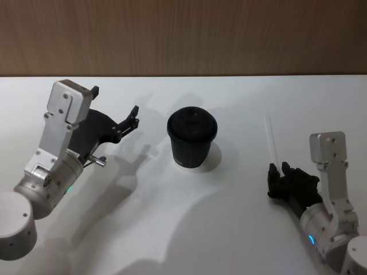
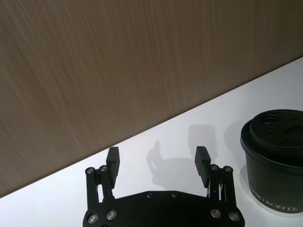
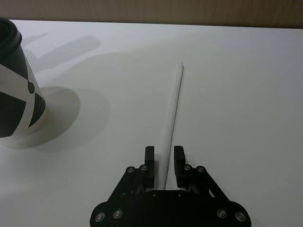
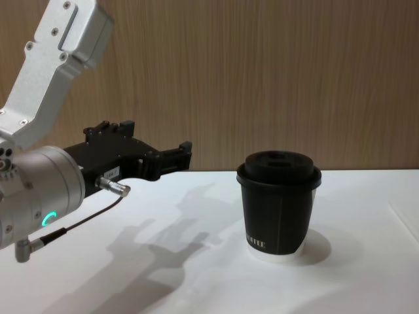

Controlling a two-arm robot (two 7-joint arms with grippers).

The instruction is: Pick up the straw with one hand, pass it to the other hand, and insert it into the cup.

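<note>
Right end effector: held low over the surface, fingers parted narrowly. The near end of the straw is taken in between them; nothing is clamped as far as can be seen, and a gap shows on either side. The low, lined-up pose is judged to serve a pinch at that end.

Straw: laid flat on the surface, run straight out ahead of the right end effector along its own axis, far tip well beyond the fingertips. It is not lifted yet. Most of its length is left free past the grip, which is judged useful for the hand-over.

Cup: stood upright, lid on, ahead of the right end effector and off to its left, well apart from the straw. It sits between the two end effectors.

Left end effector: held above the surface, spread wide, nothing held. The cup is found just beside it, to its right. It is turned toward the wooden wall, and the wide spread is judged to be readiness to receive.
</note>
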